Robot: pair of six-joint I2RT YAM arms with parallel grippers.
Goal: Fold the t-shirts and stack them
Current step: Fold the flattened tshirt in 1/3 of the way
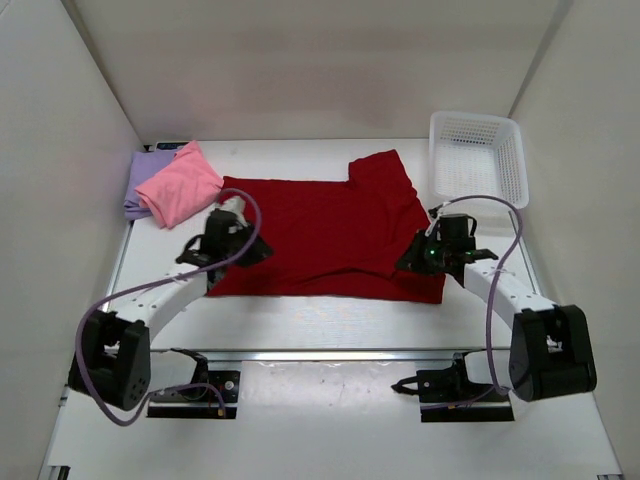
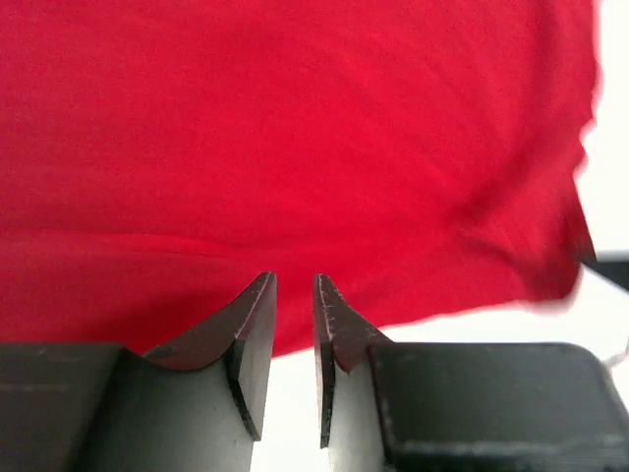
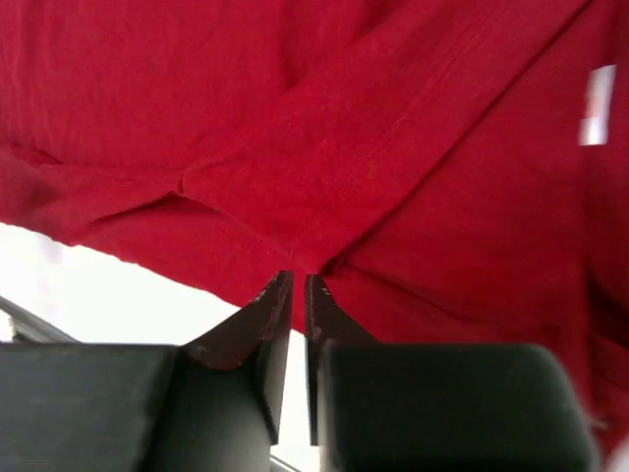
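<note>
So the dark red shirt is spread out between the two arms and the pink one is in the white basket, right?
No. The top view shows the pink shirt lying on the lavender shirt at the far left, not in the white basket. The dark red shirt is spread between the arms.

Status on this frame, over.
Left tool, right tool: nearly closed at dark red shirt edges, grip unconfirmed. Pink shirt folded atop lavender shirt, far left. Nothing in the way.
</note>
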